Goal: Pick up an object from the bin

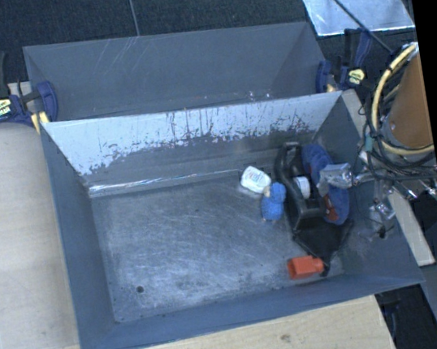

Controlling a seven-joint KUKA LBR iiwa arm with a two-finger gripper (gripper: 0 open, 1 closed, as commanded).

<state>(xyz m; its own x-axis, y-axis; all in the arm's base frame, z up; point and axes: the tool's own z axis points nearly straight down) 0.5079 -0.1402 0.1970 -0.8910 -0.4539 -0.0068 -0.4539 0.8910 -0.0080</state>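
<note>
dark ground behind, pale surface at left

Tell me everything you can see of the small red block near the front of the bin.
The red block is small, boxy and orange-red, with a matt look; what it is made of cannot be told. It lies flat on the floor of the bin, in the front right part, close to the front wall, with its long side along that wall. Its right end meets a black floppy thing that seems to overlap its corner. Nothing else touches it.

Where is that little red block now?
In the camera view, the small red block lies at the grey metal bin's lower right, just below a black heap.
</note>
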